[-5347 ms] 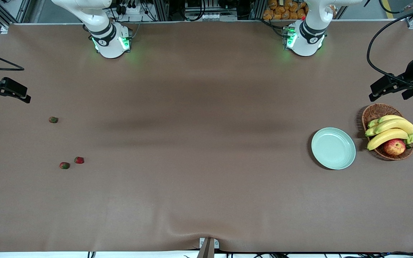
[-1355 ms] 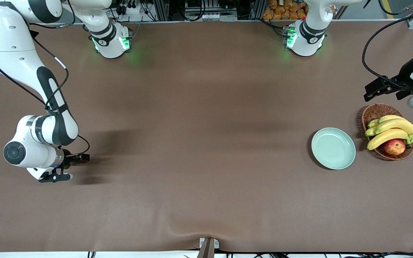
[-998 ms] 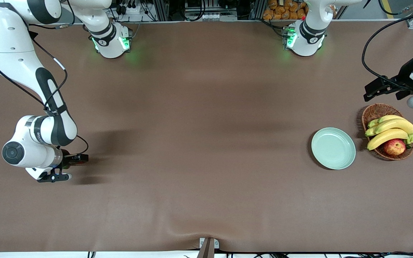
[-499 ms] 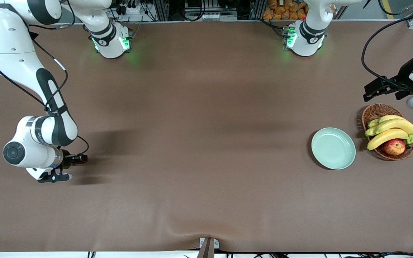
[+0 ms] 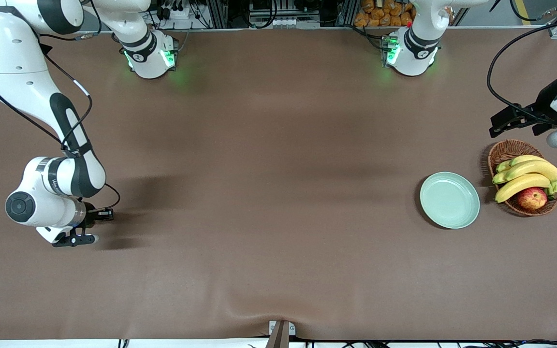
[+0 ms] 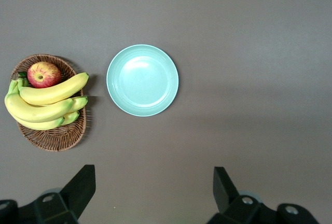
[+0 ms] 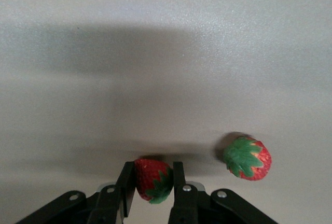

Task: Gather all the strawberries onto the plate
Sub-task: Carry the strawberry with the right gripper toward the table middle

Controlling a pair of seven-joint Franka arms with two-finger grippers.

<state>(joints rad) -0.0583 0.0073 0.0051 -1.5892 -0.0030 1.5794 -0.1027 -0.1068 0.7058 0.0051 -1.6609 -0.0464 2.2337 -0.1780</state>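
In the right wrist view my right gripper [image 7: 153, 169] is shut on a red strawberry [image 7: 153, 180] with a green cap, low at the table. A second strawberry [image 7: 248, 157] lies on the cloth beside it, apart from the fingers. In the front view my right gripper [image 5: 106, 214] is down at the right arm's end of the table, and the arm hides the strawberries there. The pale green plate [image 5: 449, 199] [image 6: 142, 80] sits bare at the left arm's end. My left gripper [image 5: 509, 123] [image 6: 153, 193] waits open, high over the table beside the basket.
A brown wicker basket [image 5: 505, 152] [image 6: 52, 138] with bananas [image 5: 525, 176] and a red-yellow apple [image 5: 531, 198] stands beside the plate at the left arm's end. Brown cloth covers the whole table.
My right gripper's fingers have closed on the strawberry between them. The right arm has come down to the strawberries, and the left arm has stayed in place.
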